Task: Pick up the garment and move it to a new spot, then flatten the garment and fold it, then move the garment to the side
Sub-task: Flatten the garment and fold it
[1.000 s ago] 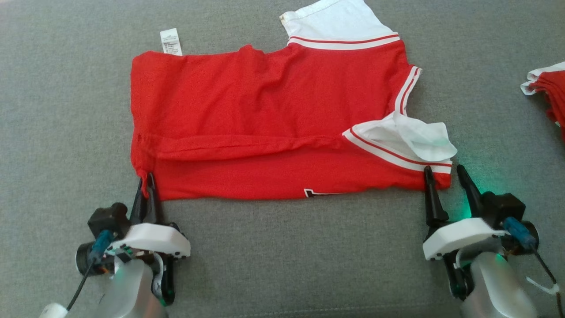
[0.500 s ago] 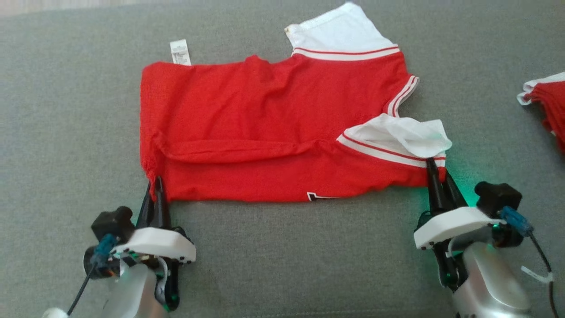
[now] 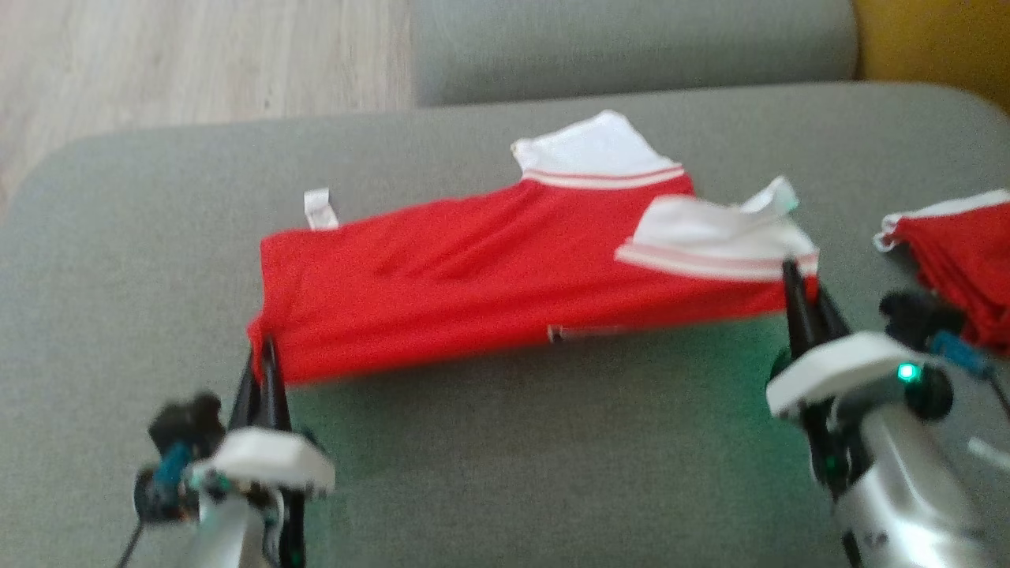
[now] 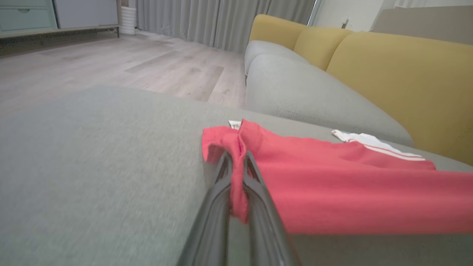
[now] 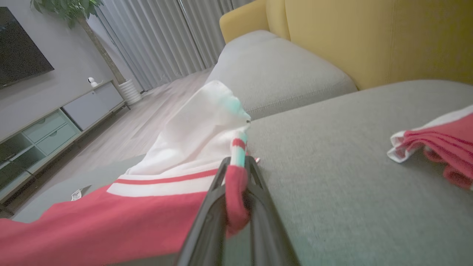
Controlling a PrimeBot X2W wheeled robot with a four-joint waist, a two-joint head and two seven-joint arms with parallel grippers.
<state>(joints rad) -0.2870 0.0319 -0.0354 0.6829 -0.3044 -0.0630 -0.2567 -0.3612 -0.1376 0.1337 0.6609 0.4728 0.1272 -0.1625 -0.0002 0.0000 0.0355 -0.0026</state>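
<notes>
I see the garment [image 3: 489,268] stretched between my two grippers: the left gripper [image 3: 266,351] pinches its near-left corner, and the right gripper [image 3: 798,285] pinches its near-right corner.

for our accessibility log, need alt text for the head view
A red garment with white trim lies spread on a grey sofa cushion, its two near corners pinched by the shut left pincer and right pincer. A second red garment sits folded at the right edge.
</notes>
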